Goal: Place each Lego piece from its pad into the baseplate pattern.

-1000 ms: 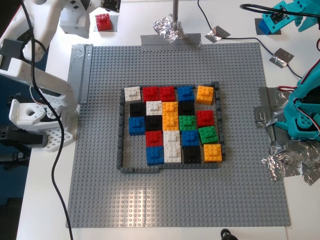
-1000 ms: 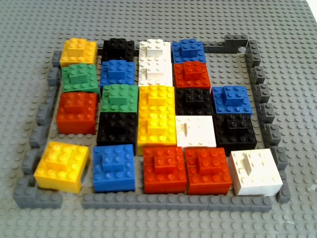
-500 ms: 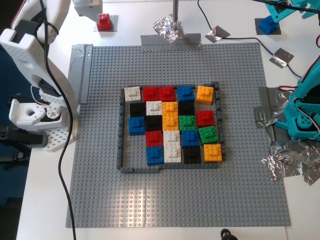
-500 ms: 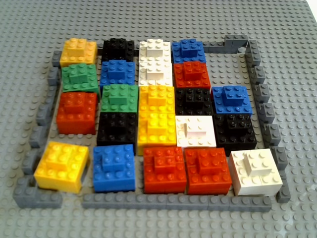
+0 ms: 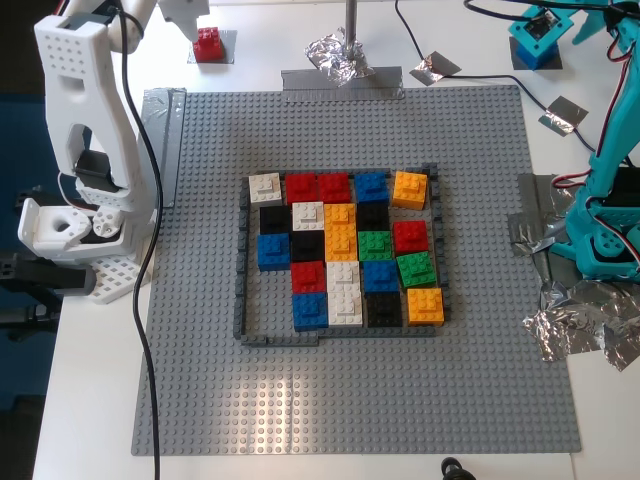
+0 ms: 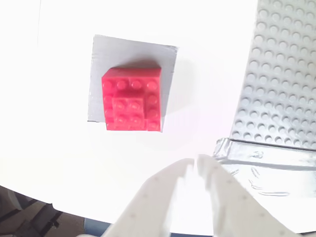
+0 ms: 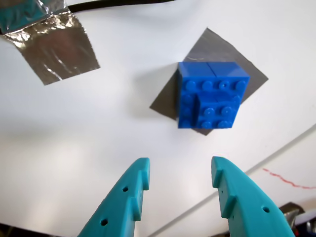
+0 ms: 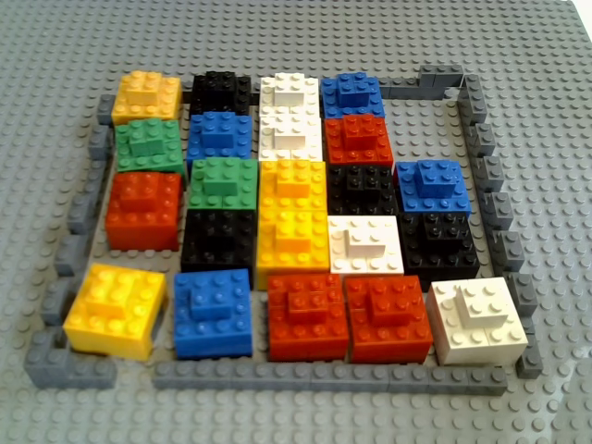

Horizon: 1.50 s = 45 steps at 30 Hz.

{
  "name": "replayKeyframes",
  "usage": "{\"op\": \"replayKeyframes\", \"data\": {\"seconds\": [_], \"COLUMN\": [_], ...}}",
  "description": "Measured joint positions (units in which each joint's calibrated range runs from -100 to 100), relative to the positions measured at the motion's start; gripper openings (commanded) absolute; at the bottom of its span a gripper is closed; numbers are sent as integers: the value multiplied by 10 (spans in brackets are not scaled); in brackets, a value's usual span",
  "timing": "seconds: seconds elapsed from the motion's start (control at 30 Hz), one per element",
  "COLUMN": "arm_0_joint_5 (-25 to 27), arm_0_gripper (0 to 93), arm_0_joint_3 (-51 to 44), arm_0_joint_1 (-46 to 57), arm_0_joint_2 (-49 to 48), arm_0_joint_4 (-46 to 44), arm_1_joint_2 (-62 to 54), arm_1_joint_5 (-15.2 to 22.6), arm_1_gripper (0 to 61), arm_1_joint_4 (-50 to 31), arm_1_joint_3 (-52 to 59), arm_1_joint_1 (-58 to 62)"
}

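My second gripper [image 7: 180,170], teal, hangs with jaws spread above the small blue Lego brick [image 7: 211,95] sitting on its dull grey square pad [image 7: 217,47]; my first gripper [image 6: 195,168], white, has its jaws nearly together and empty, near the bright red Lego brick [image 6: 131,99] resting on its own grey pad [image 6: 101,54]. Both bricks lie off the large grey studded baseplate [image 5: 200,330], whose mosaic of coloured bricks [image 8: 291,217] shows gaps inside its dark grey frame [image 8: 324,375].

Bright overhead light glares on the baseplate [image 5: 290,385] and overexposes the first wrist view

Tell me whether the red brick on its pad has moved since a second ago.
No. The red brick sits on its grey pad as before, the same distance from the baseplate corner in the exterior view.
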Motion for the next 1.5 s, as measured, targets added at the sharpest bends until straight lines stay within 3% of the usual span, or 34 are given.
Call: {"op": "replayKeyframes", "data": {"seconds": [0.17,0.4,0.7,1.2,1.4,1.5], "arm_0_joint_5": [6,18,21,21,21,21], "arm_0_gripper": [143,143,143,142,93,83], "arm_0_joint_3": [-3,-3,-56,-59,-84,-96], "arm_0_joint_1": [-21,-32,-32,-31,-31,-31], "arm_0_joint_2": [8,13,54,81,101,109], "arm_0_joint_4": [0,-12,-12,-12,-12,-12], "arm_1_joint_2": [48,91,97,136,137,137], "arm_1_joint_5": [5,9,16,16,12,10], "arm_1_gripper": [206,283,278,274,271,204], "arm_1_joint_4": [-4,1,-40,-75,-79,-68], "arm_1_joint_3": [-61,-111,-95,-86,-86,-88], "arm_1_joint_1": [-11,-12,7,7,5,-4]}}
